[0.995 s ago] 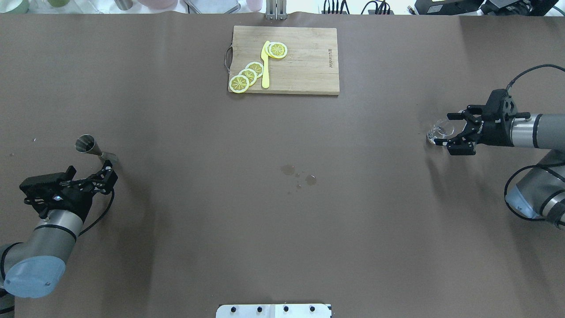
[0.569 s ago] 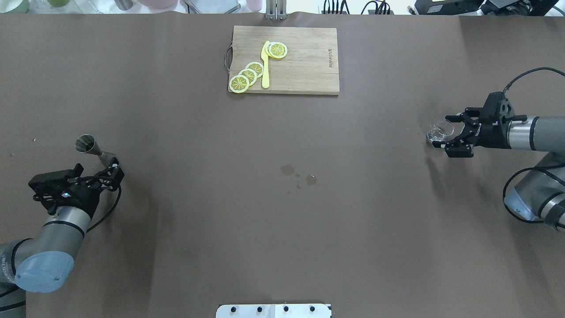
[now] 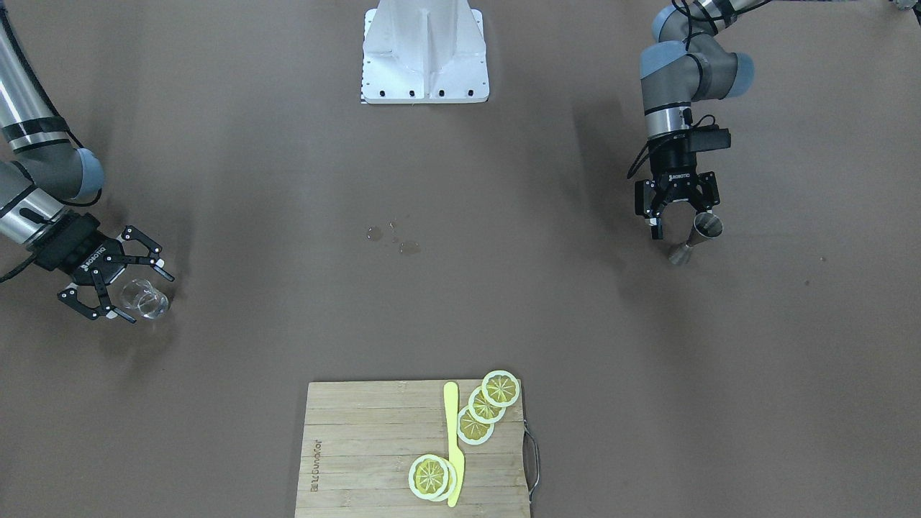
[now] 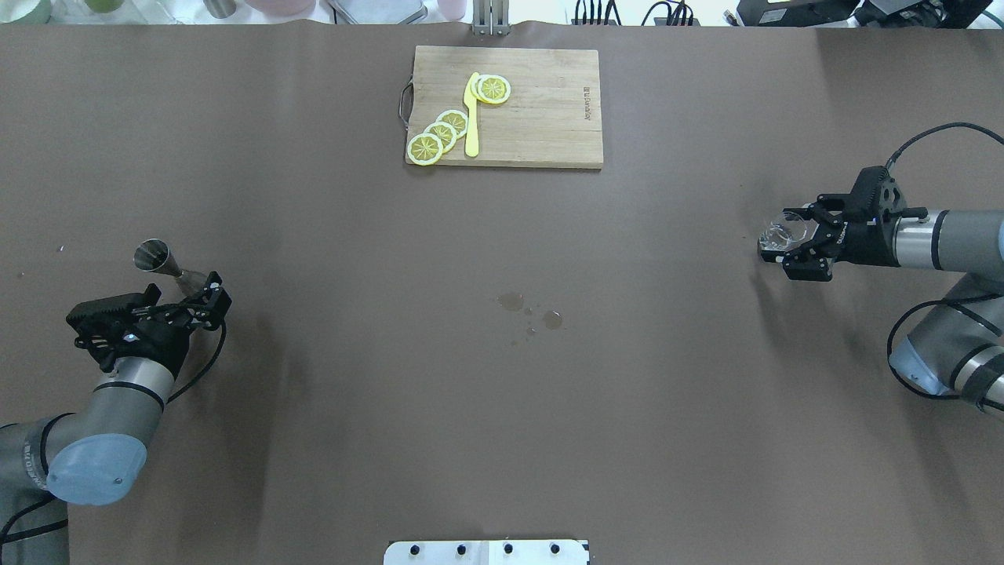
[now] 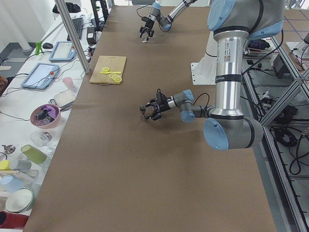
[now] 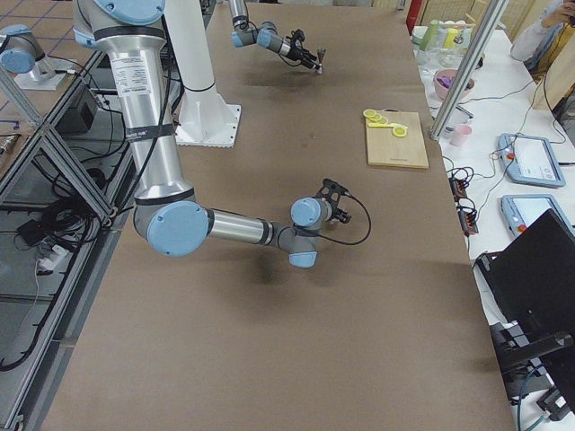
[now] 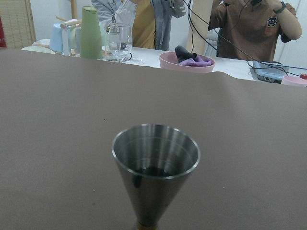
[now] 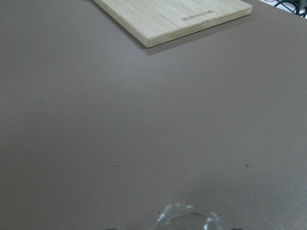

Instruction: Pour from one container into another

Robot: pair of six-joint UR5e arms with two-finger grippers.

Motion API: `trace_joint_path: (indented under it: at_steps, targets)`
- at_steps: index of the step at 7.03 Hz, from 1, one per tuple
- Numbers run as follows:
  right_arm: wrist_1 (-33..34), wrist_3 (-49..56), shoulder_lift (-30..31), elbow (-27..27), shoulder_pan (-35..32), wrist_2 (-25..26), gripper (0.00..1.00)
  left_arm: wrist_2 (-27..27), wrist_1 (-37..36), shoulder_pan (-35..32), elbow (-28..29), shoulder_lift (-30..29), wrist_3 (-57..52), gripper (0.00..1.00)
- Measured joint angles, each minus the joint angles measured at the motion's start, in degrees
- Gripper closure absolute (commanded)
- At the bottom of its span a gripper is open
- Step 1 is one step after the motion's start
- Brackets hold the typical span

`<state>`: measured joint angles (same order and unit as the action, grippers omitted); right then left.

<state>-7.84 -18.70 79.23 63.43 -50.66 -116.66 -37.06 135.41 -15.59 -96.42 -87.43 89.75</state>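
Approach step | left tool [image 3: 680,219] wide beside jigger [image 3: 693,237], right tool [image 3: 149,297] wide around glass [image 4: 784,232] | next likely needs both closing squarely.

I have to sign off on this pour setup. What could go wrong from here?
The jigger is narrow-waisted and seems to hold liquid; if the left gripper nudges it while closing, it may tip and spill. The glass sits between the open jaws of the right gripper; an off-centre squeeze could slide it. Wet spots at mid-table hint at spilling.
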Motion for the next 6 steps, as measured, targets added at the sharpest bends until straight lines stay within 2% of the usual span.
trace_joint_path:
  at_steps: [6]
  targets:
    - [-0.3, 0.0, 0.2, -0.2, 0.0, 0.0, 0.23, 6.4, -2.6, -0.1, 2.3, -0.7, 0.0, 0.05]
